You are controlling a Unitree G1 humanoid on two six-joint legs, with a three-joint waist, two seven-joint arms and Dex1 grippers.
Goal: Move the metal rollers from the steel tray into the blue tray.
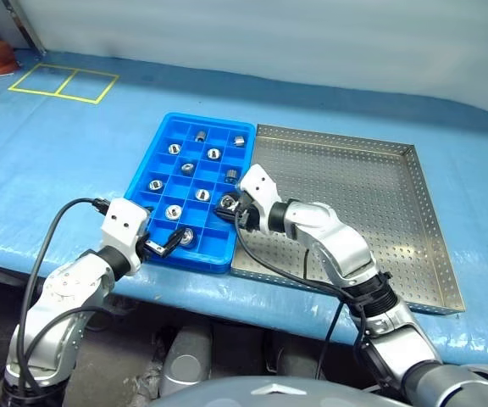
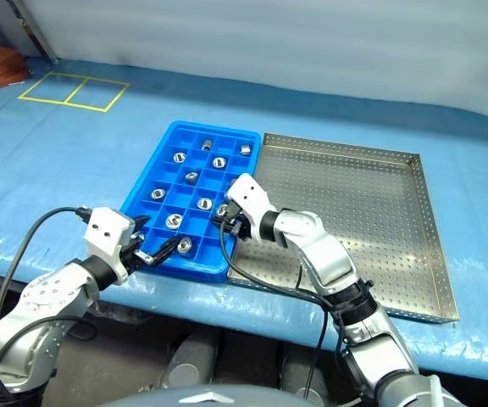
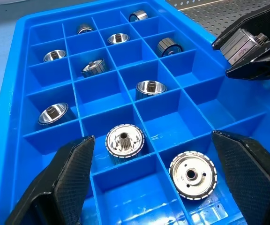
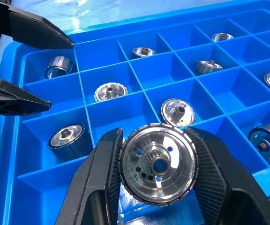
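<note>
Steel perforated square tray (image 1: 354, 203) on the right lies bare; ten shiny metal rollers (image 1: 213, 154) already sit in the blue gridded plastic tray (image 1: 146, 165). Right gripper (image 4: 157, 166) clamps the last roller (image 4: 158, 164) above its near right cells; left gripper (image 3: 158, 183) gapes empty.

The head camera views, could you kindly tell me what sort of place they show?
Probably a workshop or lab parts-sorting bench: a long table under blue plastic sheeting, a bright blue gridded plastic tray holding small shiny metal rollers, and yellow tape squares marked on the sheeting.
</note>
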